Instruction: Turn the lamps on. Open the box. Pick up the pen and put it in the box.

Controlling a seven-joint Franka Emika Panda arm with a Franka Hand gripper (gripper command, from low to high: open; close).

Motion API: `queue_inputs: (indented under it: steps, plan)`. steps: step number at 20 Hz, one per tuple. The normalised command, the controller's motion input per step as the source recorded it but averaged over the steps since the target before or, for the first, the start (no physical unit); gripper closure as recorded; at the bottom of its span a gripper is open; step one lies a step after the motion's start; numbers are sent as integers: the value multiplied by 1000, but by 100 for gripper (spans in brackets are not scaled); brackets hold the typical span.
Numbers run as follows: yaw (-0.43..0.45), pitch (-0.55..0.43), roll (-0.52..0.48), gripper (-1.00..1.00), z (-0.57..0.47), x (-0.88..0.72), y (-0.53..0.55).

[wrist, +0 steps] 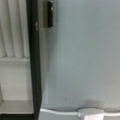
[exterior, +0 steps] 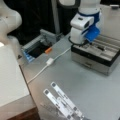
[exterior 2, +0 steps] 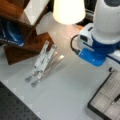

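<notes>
Front views: box (exterior: 100, 58) open, pen (exterior 2: 116, 98) inside.

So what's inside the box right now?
The box is open, showing grey compartments. A dark slim item, likely the pen, lies in one compartment in both front views. The arm covers the box's left end in a front view; the gripper itself shows in both.

Lit lamp (exterior 2: 68, 11), white-blue arm above open box (exterior 2: 105, 100), pen (exterior 2: 116, 98) inside, white strips (exterior 2: 41, 62).
</notes>
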Motion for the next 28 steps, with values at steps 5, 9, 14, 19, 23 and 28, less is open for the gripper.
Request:
queue_inputs:
  steps: [5,9,14,19,23,28]
  plan:
    - [-26,-18,131,-100,11,-53,-491]
    - [-20,-55,84,-100,-95,-47,-370]
    - [-63,-15,103,100,-83,-58,-281]
    - [-35,6,89,100,-22,-57,-163]
    - [3,-12,87,100,23,-71,-94]
    - [12,-15,76,100,47,-88,-37]
